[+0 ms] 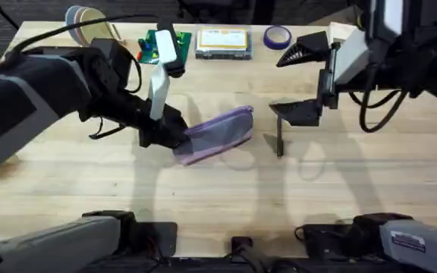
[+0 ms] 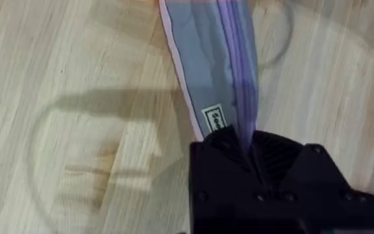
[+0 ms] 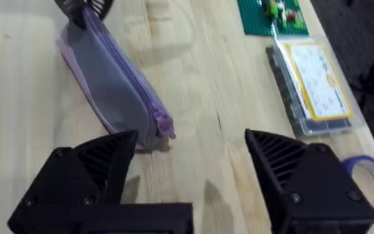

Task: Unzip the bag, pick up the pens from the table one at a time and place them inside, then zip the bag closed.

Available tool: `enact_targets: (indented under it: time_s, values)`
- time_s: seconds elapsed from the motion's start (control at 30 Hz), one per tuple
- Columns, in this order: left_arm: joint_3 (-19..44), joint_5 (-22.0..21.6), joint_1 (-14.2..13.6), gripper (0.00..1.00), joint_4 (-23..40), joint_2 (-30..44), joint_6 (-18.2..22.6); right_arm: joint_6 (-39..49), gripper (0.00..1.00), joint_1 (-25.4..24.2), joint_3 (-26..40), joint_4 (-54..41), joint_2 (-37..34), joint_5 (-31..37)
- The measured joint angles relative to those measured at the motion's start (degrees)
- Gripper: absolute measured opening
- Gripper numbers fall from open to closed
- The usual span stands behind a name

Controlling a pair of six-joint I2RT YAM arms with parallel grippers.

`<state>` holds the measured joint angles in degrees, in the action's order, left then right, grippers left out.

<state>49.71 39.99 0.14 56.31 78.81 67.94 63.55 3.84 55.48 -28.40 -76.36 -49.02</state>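
The lavender bag [image 1: 220,132] lies slanted in the middle of the table [image 1: 67,182], its zipper running along its length. My left gripper [image 1: 168,136] is shut on the bag's left end; in the left wrist view the fabric [image 2: 213,65] runs straight into the closed fingers [image 2: 226,146]. A slim black pen [image 1: 280,141] lies just right of the bag. My right gripper [image 1: 300,80] hangs open above the pen, nothing between its fingers. In the right wrist view it [image 3: 193,172] hovers near the bag's zipper-pull end [image 3: 164,123].
Along the far edge lie a clear box with a yellow label [image 1: 223,42], a green plate with small pieces [image 1: 152,43], a purple tape roll [image 1: 278,35] and a stack of plates. The near half of the table is bare wood.
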Motion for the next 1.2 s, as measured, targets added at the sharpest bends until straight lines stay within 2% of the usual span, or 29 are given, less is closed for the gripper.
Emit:
enact_targets:
  time_s: [0.33, 0.77, 1.07, 1.2]
  values:
    - [0.00, 0.00, 0.00, 0.042, 0.00, 0.00, 0.00, 0.20, 0.998, 0.33, 0.00, 0.02, -1.10, -1.07]
    - [0.00, -0.02, 0.00, 0.042, 0.00, 0.00, 0.00, 1.31, 0.997, 4.18, 0.00, 0.15, -11.68, -0.76]
    - [0.00, -0.02, 0.00, 0.042, 0.00, 0.00, 0.00, 2.93, 0.894, 5.38, 0.00, 3.80, -17.91, -0.76]
    - [0.00, -0.02, 0.00, 0.042, 0.00, 0.00, 0.00, 2.99, 0.741, 5.44, 0.00, 4.39, -18.64, -0.76]
